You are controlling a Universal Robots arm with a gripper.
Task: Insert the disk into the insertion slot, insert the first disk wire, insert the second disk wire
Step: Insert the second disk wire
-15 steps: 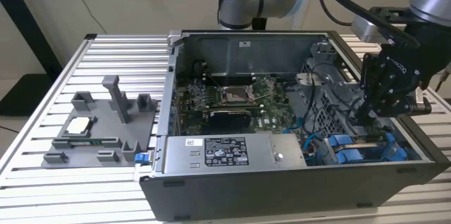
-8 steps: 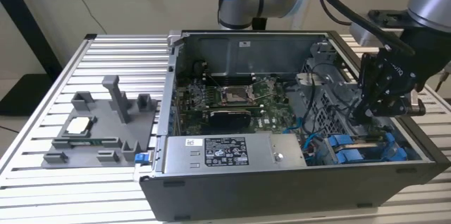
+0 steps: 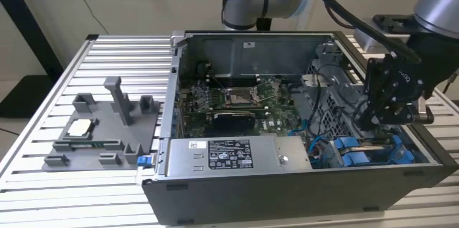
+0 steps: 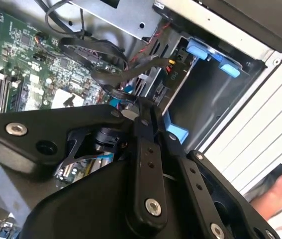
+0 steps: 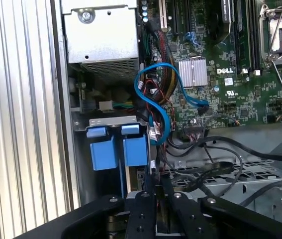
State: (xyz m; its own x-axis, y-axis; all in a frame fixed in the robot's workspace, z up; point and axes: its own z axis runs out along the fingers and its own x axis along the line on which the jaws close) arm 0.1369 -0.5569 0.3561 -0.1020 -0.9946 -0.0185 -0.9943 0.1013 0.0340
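End effector (image 3: 384, 123): inside computer case (image 3: 287, 198), above insertion slot (image 3: 373, 152) at tabletop's (image 3: 107, 56) exterior-view right; clenched nearly shut, whether on something cannot be told. Disk seemingly seated behind blue tabs. Risk: snagging blue cable (image 5: 155, 99), dislodging connectors.

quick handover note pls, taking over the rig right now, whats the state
Gripper: down inside the open computer case, close over the insertion slot at the exterior view's right; what it holds, if anything, is hidden.
Slot: its blue plastic pieces show in both wrist views. Whether the disk is seated cannot be told.
Wires: a blue wire loops loose beside the slot.
Done: the gripper has closed, or nearly so; whether on something cannot be told.
Left: check the disk's seating, and both disk wires.
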